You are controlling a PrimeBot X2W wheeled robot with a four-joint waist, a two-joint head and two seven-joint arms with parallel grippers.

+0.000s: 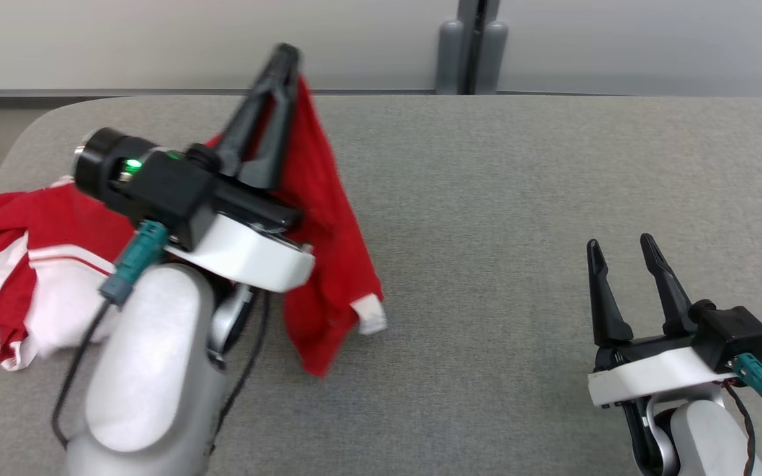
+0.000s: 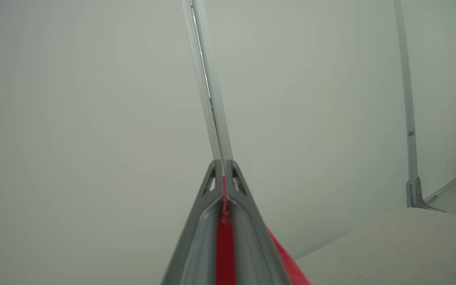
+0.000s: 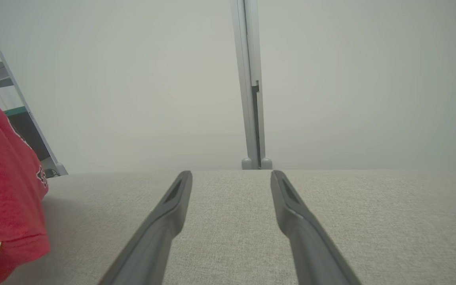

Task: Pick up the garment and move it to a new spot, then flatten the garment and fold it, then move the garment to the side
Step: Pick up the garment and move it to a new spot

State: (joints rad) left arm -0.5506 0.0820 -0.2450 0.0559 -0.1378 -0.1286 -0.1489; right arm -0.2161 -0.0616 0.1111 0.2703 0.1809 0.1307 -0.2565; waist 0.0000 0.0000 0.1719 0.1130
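Our left forearm (image 1: 149, 370) blocks the middle of the red-and-white garment (image 1: 331, 198), and the cloth's far left edge runs off the head view, so we can't make out its full shape. The white tag (image 1: 371, 314) looks blurred. Up top, the left gripper (image 1: 286, 56) has its jaws pressed together, pinching red cloth at the tips. It's raised over the grey padded surface (image 1: 520, 198), fingers angled up toward the wall (image 1: 156, 39). The cloth drapes down to the surface, with the rest bunched at the left. Our right gripper (image 1: 619, 246) sits low on the right, jaws spread wide, holding nothing, well apart from the garment.
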